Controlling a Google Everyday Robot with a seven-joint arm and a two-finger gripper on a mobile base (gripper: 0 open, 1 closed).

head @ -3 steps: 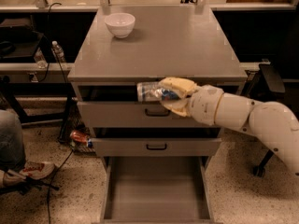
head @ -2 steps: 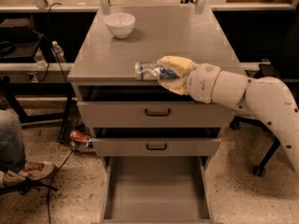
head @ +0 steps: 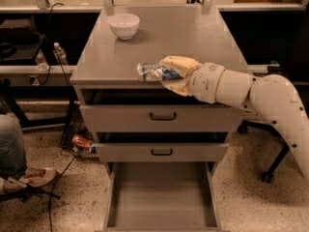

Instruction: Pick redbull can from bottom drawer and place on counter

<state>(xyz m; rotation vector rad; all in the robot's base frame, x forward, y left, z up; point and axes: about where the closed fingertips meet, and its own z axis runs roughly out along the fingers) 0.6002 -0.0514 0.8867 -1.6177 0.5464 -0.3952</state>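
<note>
Nearest me, at the foot of the cabinet, the bottom drawer (head: 161,192) stands pulled well out over the speckled floor, its plain grey tray open to view. Above it are 2 shallower drawers with black handles: the middle one (head: 161,152) juts out a little, and the top one (head: 162,116) sits just under the bench with a dark gap above its front.

Off to the left on the floor, an orange-red can (head: 81,141) lies beside the cabinet among some cables. A person's leg in jeans (head: 9,146) and a shoe (head: 34,176) show at the left edge.

The robot's white arm (head: 256,93) reaches in from the right at bench height. Its hand (head: 166,72) is at the front edge of the bench (head: 183,37), a little right of the middle, with its yellowish fingers (head: 178,62) closed around the can (head: 148,71). The can is held on its side, silver with blue patches, its free end pointing left. It is right at the bench's front edge; I cannot tell whether it touches the surface.

Farther back, a white bowl (head: 124,25) sits upright near the far left corner of the bench, well apart from the hand. Beyond the cabinet's left side, a clear water bottle (head: 60,54) stands on a low shelf.
</note>
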